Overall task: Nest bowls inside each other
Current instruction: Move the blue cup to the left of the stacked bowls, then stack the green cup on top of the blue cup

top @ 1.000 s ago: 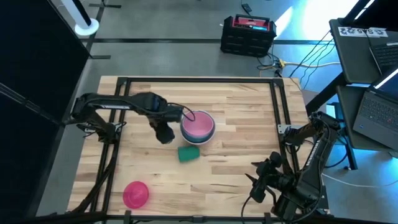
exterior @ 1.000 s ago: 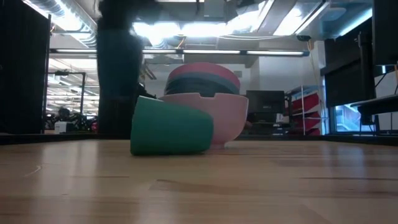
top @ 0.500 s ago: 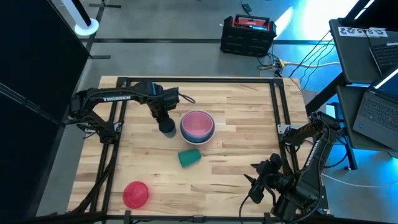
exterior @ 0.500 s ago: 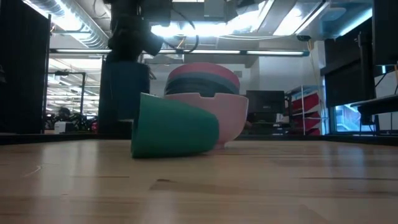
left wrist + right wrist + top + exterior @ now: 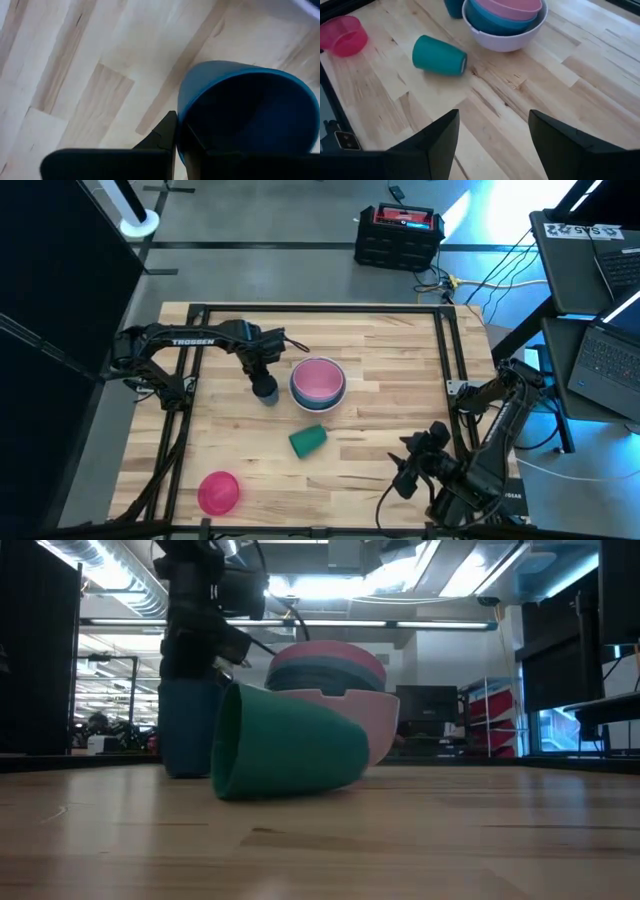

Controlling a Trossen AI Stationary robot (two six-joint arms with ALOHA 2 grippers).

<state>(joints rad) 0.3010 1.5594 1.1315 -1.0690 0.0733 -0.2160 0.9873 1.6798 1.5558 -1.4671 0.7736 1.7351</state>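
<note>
Bowls (image 5: 318, 383) stood nested mid-bench, pale pink on top. The left pincer (image 5: 264, 376) was clamped on the rim of a blue cup (image 5: 250, 115) beside them, seemingly clearing it. The magenta bowl (image 5: 218, 491) waited apart; the right pincer (image 5: 492, 135) gaped, empty.

Left gripper (image 5: 265, 385) pointing down, apparently clamped shut — right gripper (image 5: 410, 470) parked, fingers spread.

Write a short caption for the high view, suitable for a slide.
Left end effector holds a blue cup beside the stacked bowls; green cup lies tipped over, magenta bowl apart.
</note>
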